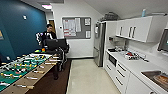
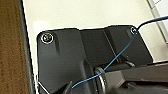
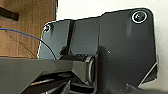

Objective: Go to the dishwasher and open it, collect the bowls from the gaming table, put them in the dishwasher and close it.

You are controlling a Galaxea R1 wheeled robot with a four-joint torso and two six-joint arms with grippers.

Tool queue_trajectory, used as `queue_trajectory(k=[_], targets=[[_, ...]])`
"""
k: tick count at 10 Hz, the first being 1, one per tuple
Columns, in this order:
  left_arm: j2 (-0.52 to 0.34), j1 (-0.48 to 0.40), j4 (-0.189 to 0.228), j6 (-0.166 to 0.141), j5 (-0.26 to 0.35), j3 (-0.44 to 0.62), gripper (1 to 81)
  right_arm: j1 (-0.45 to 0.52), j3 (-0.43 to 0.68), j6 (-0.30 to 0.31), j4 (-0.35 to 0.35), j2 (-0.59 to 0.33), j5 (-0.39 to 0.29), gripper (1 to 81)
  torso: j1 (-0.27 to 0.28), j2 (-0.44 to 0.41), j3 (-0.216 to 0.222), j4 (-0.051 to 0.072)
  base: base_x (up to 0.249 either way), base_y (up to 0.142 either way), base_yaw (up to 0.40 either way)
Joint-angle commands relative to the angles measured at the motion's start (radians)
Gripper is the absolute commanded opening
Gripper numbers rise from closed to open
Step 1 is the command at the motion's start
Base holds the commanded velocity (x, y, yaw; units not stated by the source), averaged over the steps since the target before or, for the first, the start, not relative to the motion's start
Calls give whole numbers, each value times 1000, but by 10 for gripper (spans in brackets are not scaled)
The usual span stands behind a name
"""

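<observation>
In the head view, a green-field foosball table (image 1: 22, 68) stands at the left. Two small bright spots rest at its far end, one light green (image 1: 37, 51) and one orange-red (image 1: 43, 49), which look like the bowls. The dishwasher is out of view. The left wrist view shows the robot's dark plate and a blue cable over pale floor (image 2: 87, 15), with brown carpet (image 2: 10, 47) beside it. In the right wrist view the same kind of plate hangs over a wooden surface (image 3: 32, 17) and pale floor.
A person (image 1: 48, 35) with a control rig stands behind a black chair (image 1: 58, 45) at the back. White cabinets, a black-fronted appliance (image 1: 112, 60), a cluttered counter (image 1: 140, 63) and a sink (image 1: 156, 76) line the right wall, and a steel fridge (image 1: 99, 43) stands beyond them. A pale floor lane (image 1: 87, 75) runs between.
</observation>
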Motion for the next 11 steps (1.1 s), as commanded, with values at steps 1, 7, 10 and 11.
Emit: queue_trajectory(k=[1, 7, 10, 11], targets=[[-4, -45, 8, 4, 42, 1, 811, 53, 4, -3, -12, -7, -52, 811, 0, 0, 0, 0, 0, 0, 363], [-5, -45, 14, 3, 43, 1, 811, 51, 4, -3, -26, -4, -50, 811, 0, 0, 0, 0, 0, 0, 363], [-5, -45, 14, 3, 43, 1, 811, 50, -4, -3, -27, 4, -50, 811, 0, 0, 0, 0, 0, 0, 363], [-5, -45, 14, 3, 43, 1, 811, 50, -16, -3, -27, 10, -50, 811, 0, 0, 0, 0, 0, 0, 362]])
